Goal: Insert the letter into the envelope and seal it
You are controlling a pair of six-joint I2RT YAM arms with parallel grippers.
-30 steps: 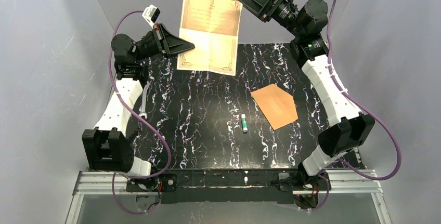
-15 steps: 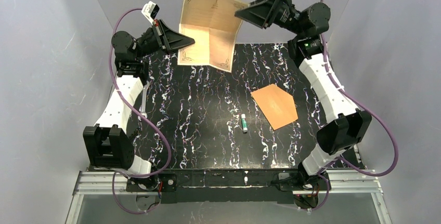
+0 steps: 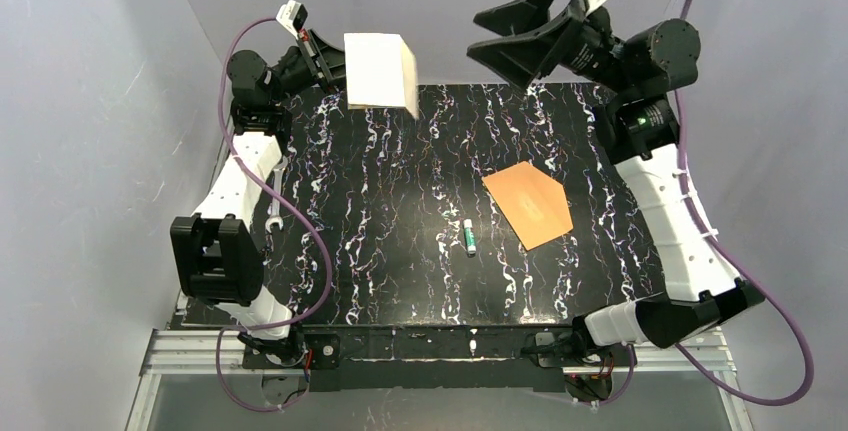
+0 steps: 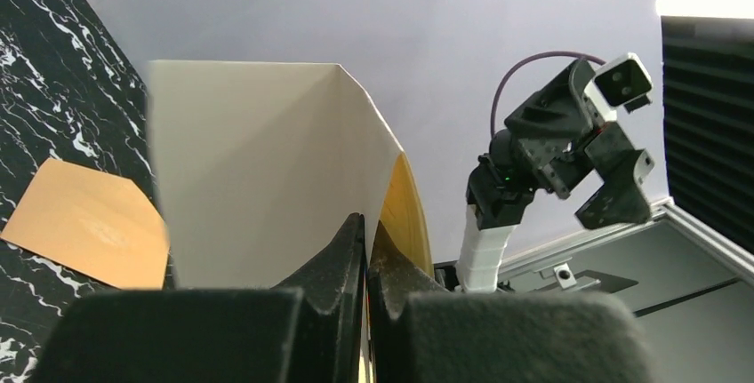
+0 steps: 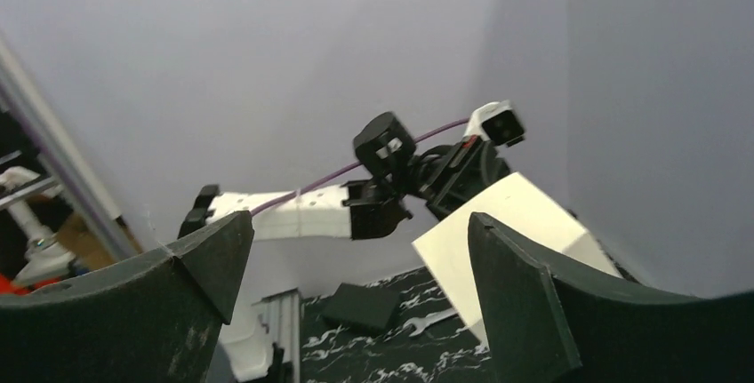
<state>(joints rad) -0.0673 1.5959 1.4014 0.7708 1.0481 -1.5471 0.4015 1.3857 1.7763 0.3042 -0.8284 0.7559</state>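
Pinching folded letter (image 3: 378, 71) in left tool (image 3: 338, 65), crease facing right tool (image 3: 474, 36), spread wide

Top view: left jaws' tips are hidden behind the folded letter (image 3: 378, 71), and only its plain back shows. Label on the tube (image 3: 469, 238) is too small to read. Left wrist: letter is just right of the envelope (image 4: 80, 223). Right wrist: the right jaw hides the letter's lower corner, and the bottom edge crops the desk (image 5: 373, 352).
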